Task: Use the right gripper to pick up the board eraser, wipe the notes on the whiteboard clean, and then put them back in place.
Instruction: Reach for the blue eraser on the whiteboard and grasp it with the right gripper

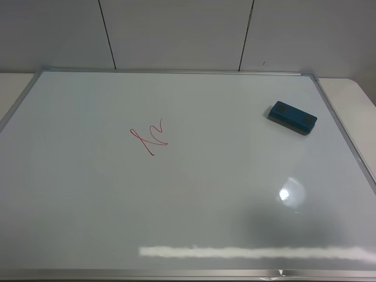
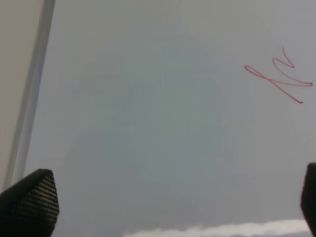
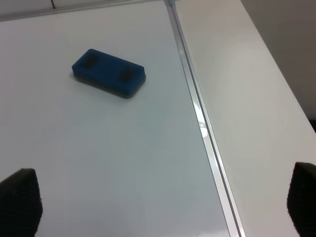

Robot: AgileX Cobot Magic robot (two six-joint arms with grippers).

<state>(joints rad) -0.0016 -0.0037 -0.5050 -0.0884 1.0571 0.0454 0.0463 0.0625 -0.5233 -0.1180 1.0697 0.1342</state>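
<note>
The whiteboard (image 1: 188, 194) fills most of the exterior high view. The board eraser (image 1: 292, 117), a teal-blue block with two dark patches, lies flat on it at the far right; it also shows in the right wrist view (image 3: 108, 72). The red notes (image 1: 149, 138) sit left of centre and show in the left wrist view (image 2: 279, 76). No arm shows in the exterior high view. The right gripper (image 3: 163, 207) is open and empty above the board's right frame, well short of the eraser. The left gripper (image 2: 177, 197) is open and empty above the board's left part.
The board's silver frame (image 3: 197, 113) runs past the eraser's right side, with white table surface (image 3: 247, 98) beyond it. The left frame edge (image 2: 32, 94) shows in the left wrist view. A white panelled wall (image 1: 176, 32) stands behind the board.
</note>
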